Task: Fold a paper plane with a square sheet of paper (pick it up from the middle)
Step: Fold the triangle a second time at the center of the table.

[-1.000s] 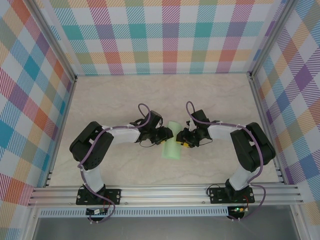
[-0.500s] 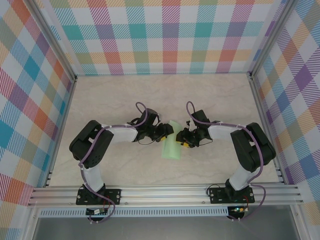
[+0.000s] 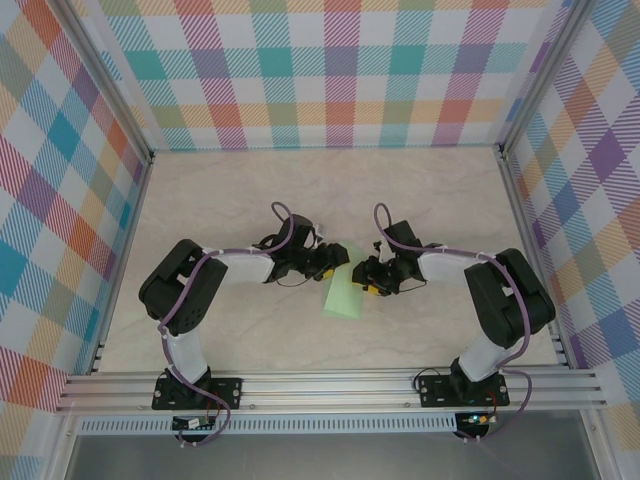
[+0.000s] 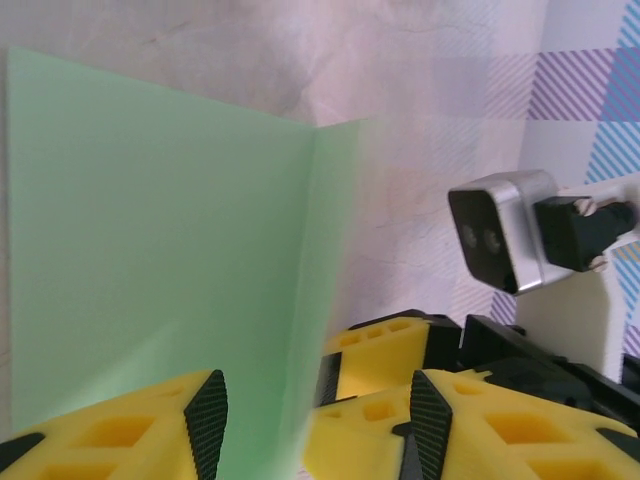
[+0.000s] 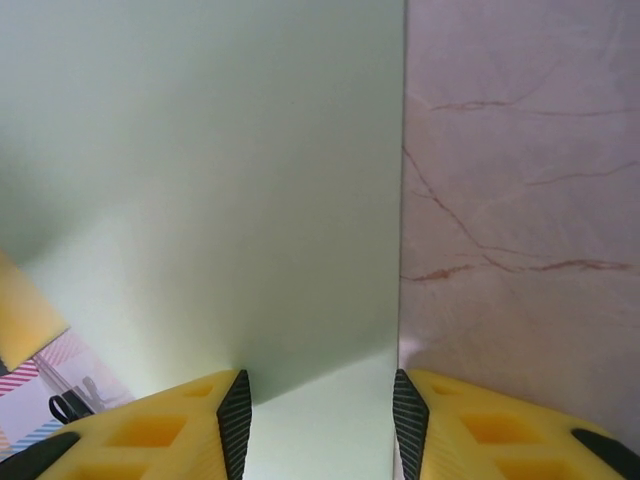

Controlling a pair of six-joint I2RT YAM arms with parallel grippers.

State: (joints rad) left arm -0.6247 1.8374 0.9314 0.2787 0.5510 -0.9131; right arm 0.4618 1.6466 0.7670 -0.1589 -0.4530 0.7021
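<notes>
Mint-green square sheet of paper (image 3: pixel 343 293) sits mid-desk, slightly toward the near edge, right between the two pincers. Change over the last second: it lay flatter as a folded strip, now its upper layer has sprung up and bows open, and the left wrist view shows a straight fold line (image 4: pixel 150 230). Both pincers have been easing apart. Left pincer (image 3: pixel 337 261) has crept a touch toward the far edge; its jaws stand part-way open with the paper's edge in the gap, nothing pinched. Right pincer (image 3: pixel 364 277) hasn't shifted; its jaws are also part-way open, with the sheet (image 5: pixel 200 150) running through the gap unclamped. My read: they've just released after pressing a fold. The plane is far from done, since this is a folded strip with no nose. In the way: the pincers are nearly nose to nose across the sheet, and the right arm's wrist camera (image 4: pixel 497 243) is close ahead of the left pincer, so there's clash risk on regrasp. The loose flap may spring back further. Checked walls (image 3: pixel 340 70) and near-edge rail (image 3: pixel 330 385) are well apart from it.
</notes>
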